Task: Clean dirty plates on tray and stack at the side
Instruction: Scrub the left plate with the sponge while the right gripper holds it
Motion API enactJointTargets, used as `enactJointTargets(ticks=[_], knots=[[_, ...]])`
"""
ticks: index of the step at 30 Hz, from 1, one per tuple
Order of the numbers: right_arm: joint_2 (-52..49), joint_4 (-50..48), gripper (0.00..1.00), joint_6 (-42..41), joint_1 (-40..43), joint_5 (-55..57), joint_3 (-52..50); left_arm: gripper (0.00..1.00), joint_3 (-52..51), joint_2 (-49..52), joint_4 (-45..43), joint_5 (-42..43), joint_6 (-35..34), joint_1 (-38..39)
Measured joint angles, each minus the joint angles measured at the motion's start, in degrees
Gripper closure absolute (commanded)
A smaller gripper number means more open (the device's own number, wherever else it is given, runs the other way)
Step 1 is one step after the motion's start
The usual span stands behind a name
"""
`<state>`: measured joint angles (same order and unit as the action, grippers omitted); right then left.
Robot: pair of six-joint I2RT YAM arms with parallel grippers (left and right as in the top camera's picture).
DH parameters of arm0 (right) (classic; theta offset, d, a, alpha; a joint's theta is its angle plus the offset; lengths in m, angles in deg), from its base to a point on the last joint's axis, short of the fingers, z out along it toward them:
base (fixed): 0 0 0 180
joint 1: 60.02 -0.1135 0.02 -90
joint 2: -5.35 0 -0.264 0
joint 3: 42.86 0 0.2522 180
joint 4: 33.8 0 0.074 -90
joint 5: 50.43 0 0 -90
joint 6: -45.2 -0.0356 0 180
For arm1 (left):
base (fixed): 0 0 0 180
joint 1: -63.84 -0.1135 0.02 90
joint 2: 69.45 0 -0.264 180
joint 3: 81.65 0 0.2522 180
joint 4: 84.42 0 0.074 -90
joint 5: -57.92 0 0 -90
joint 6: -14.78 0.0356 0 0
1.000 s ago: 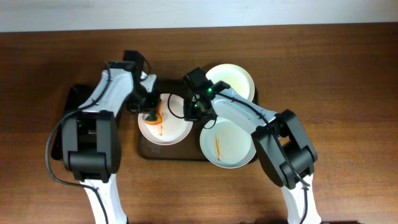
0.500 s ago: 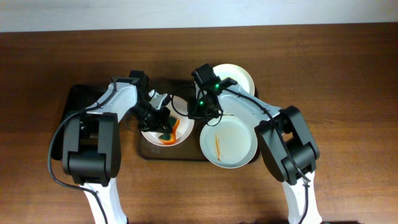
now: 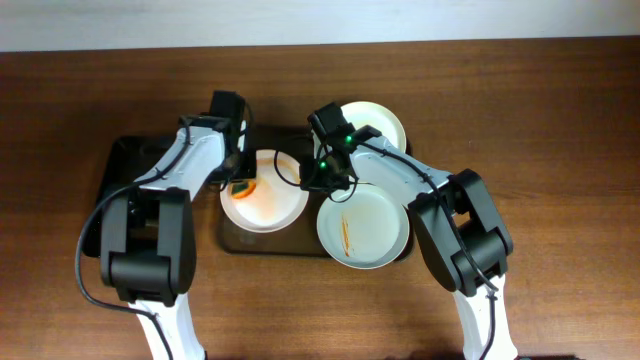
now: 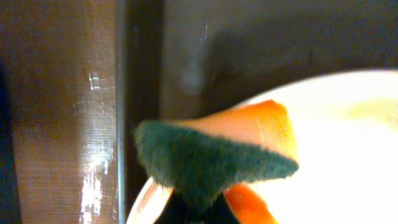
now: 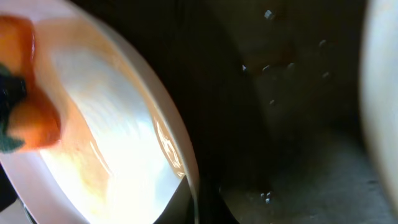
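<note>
Three plates: all on or overlapping the brown-grey tray — left plate, front-right plate, rear plate.
Left gripper: pinched on an orange sponge with a green scouring face, at the left plate's left edge.
Right gripper: at that plate's right rim; whether it grips cannot be told.
Step in hand: wiping — press the sponge flat and sweep across the faint orange film, with the rim steadied.
Contents: front-right plate carries thin orange-red streaks; rear plate looks plain.
</note>
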<state>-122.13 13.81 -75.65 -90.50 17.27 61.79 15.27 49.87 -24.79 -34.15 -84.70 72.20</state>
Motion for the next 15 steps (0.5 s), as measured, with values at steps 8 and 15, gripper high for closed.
enactJointTargets(ticks=[8,15], knots=[[0.0,0.35,0.96,1.68,-0.09,-0.57,-0.02,1.0,-1.46,0.81,9.44,25.33,13.35,-1.95],[0.0,0.13,0.96,0.57,-0.04,-0.07,-0.04,1.0,-0.96,0.39,-1.29,17.16,-0.83,-1.75]])
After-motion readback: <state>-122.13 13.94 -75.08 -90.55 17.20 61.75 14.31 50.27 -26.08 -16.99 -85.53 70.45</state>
